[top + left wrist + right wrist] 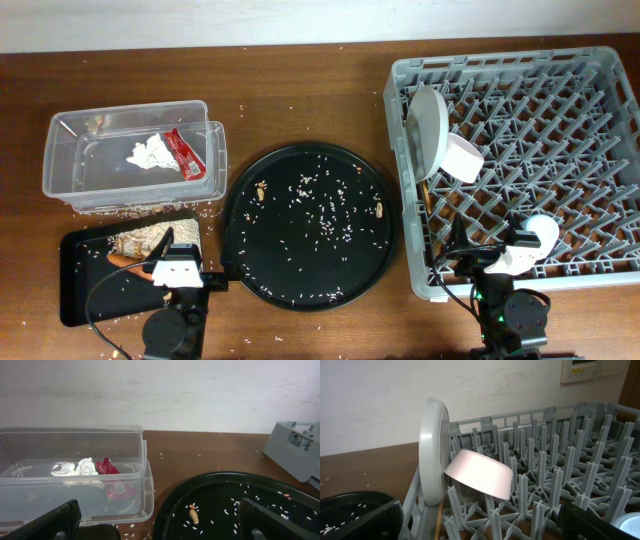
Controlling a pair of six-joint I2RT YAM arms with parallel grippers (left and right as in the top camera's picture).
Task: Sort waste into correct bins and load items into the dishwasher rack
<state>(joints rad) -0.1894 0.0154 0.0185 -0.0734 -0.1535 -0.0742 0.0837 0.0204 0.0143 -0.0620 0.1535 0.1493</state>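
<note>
Left gripper (159, 512): we log fingers (55, 524) spread wide, nothing held. Ahead-left of it, tub (75, 482) holding tissue (80, 467) and wrapper (107, 467); ahead-right, round tray (222, 491) with a beige scrap (194, 516). Right gripper (480, 517): spread, empty, within the rack (592, 480). Ahead of it we list plate (432, 450) on edge, bowl (480, 474) tipped against it; cup (626, 526) just outside its right finger.

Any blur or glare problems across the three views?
Overhead: sharp, evenly lit, no strong glare. Left wrist: clear tub walls hazy, tissue and red wrapper inside readable; own fingers dark and soft. Right wrist: plate and bowl crisp, nearest rack pegs slightly soft.
</note>
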